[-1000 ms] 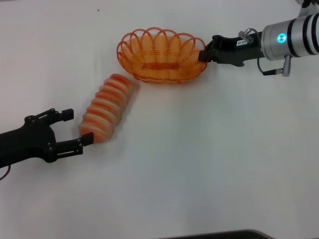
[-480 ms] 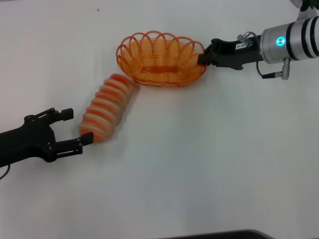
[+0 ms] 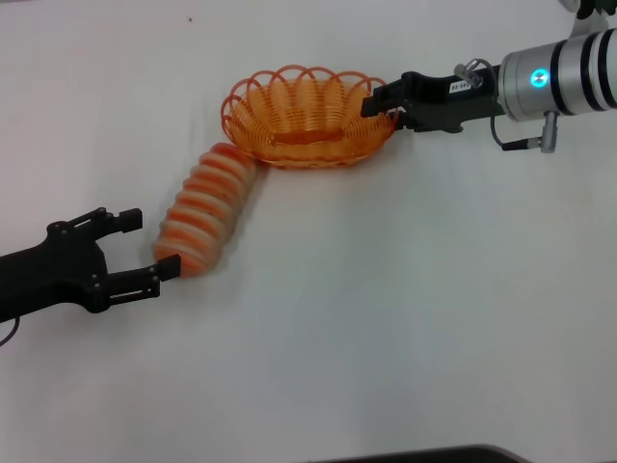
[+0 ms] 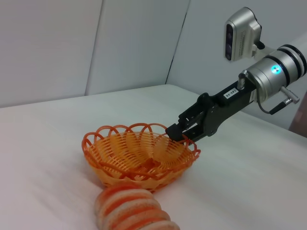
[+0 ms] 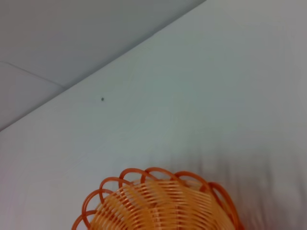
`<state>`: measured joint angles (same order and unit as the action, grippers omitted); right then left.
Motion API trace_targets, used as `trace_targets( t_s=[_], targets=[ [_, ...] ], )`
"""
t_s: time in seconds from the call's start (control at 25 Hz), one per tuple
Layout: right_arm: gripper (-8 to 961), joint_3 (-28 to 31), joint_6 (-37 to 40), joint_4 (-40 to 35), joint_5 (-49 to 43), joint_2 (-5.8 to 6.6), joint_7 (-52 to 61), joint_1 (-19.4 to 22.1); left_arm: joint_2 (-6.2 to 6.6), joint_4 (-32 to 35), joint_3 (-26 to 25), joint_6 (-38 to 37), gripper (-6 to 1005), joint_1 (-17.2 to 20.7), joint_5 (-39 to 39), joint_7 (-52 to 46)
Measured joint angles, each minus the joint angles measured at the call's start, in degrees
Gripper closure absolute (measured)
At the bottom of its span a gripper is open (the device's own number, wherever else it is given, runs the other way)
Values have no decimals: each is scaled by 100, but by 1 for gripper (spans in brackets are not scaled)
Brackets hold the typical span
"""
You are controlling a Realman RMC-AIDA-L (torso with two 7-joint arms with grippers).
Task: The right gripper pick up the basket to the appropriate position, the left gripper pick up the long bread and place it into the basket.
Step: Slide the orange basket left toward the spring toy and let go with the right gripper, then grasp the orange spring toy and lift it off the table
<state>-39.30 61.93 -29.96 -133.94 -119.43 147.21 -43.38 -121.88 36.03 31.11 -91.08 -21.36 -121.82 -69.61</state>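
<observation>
— Where is your right claw?

— My right gripper (image 3: 374, 104) is opening to let go of the basket's rim, at the end on my right. The basket sits flat on the table (image 3: 386, 318).

— And the bread?

— The bread (image 3: 205, 210) lies slantwise on the table, one end just beside the basket's left end, the other end by my left claw.

— What is the left doing?

— My left gripper (image 3: 135, 249) is spread wide, low over the table. One fingertip (image 3: 170, 268) sits right at the bread's near end. It holds nothing.
</observation>
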Motion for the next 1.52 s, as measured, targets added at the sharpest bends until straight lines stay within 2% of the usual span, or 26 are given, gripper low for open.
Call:
trace_targets(
  t_s=[0.04,0.28,0.48,0.56,0.64,0.8,0.88,0.96,1.12,1.24,1.48,1.52],
  targets=[
    [720,2,20,-9,21,0,-18,13,2,0,0,-4,92,0,0,0],
    [460,43,205,-45,392,37,-318,208,7,0,-8,-7,92,-16,1,0],
    [256,83,405,-334,1117,135,-710,730,7,0,-60,-17,92,-28,55,0],
    [41,147,584,-548,1628,203,-1002,1045,7,0,-75,-41,92,-37,63,0],
    [38,306,856,-665,2277,296,-1581,1381,4,0,-78,-41,92,-46,69,0],
    [33,530,1526,-638,3121,508,-3039,1777,-15,-15,-82,-16,91,-84,71,-11],
    [34,528,1831,-635,3142,593,-3698,1848,-23,-41,-88,-2,91,-111,71,-47],
    [35,474,2095,-645,2964,624,-4470,1863,-32,-49,-89,0,91,-140,71,-66],
    [37,453,2364,-722,2413,516,-5939,1845,-43,-58,-89,8,91,-185,71,-177],
    [39,428,2427,-801,1901,406,-6573,1787,-45,-61,-127,15,91,-188,71,-210],
    [39,380,2064,-1441,1008,79,-6913,1829,-46,-62,-176,21,91,-151,71,-265],
    [39,383,2038,-1491,990,60,-6914,1842,-39,-62,-188,21,91,-151,71,-330]
  ],
)
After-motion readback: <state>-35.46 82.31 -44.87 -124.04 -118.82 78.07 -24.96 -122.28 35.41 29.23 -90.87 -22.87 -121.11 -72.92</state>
